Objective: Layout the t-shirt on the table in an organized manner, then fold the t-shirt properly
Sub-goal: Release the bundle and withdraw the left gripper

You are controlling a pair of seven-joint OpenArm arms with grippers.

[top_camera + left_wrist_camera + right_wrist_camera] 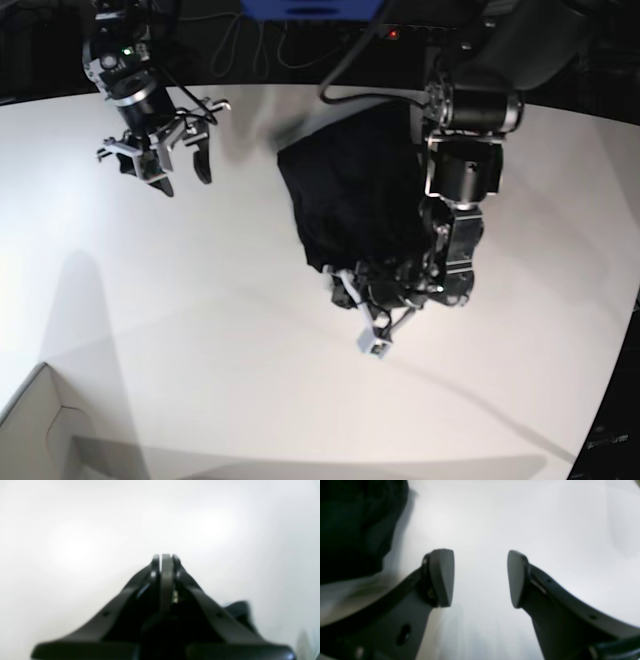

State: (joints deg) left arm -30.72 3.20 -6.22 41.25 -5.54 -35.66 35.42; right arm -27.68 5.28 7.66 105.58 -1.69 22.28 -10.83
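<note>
I see the left arm reaching down over the shirt, elbow high, wrist bent so its tool points at the tabletop just past the shirt's near edge. The left wrist view shows that tool pressed together; I see no cloth between the tips, only a dark fold low at the right behind one finger. The right arm hangs well clear of the shirt, out toward the far rim on the other side, tool spread and aimed downward. Its wrist view shows the tool wide over bare white, the shirt off to one side. The shirt lies bunched mid-tabletop, partly under the left arm. A cardboard box corner sits at the near rim.
</note>
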